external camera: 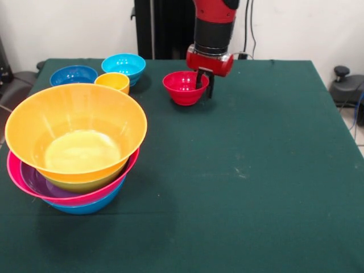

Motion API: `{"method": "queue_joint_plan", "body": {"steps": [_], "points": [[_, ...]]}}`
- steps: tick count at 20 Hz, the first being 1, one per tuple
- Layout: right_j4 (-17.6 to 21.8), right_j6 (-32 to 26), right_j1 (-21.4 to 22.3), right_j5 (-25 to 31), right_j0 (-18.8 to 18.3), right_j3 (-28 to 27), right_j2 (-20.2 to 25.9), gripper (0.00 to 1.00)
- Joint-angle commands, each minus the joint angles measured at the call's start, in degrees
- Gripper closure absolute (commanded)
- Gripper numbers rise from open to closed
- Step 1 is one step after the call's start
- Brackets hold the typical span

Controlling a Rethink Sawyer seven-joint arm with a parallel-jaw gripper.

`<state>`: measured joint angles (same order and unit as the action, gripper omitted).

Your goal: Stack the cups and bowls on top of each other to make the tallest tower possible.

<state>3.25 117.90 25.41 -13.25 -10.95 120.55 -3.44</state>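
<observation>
At the upper middle of the frame, my jaws [203,84] straddle the red bowl's [185,87] right rim.

They look still a little open around that rim, one finger inside, one outside. The tower [74,148] at lower left already nests orange, pink, purple and blue bowls. Still loose at upper left on the table [256,170]: dark blue bowl [73,74], light blue bowl [123,65] and yellow cup [112,82].

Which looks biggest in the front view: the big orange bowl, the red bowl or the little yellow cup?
1. Orange bowl, by far the largest, though it also sits nearest the camera.
2. Red bowl, which the gripper straddles at its rim.
3. Yellow cup, slightly smaller than the red bowl.
</observation>
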Motion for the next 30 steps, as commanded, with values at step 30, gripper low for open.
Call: {"method": "queue_joint_plan", "body": {"steps": [30], "points": [[-2.6,0.6,29.1,38.4,-2.4,-5.8,7.3,1.0]]}}
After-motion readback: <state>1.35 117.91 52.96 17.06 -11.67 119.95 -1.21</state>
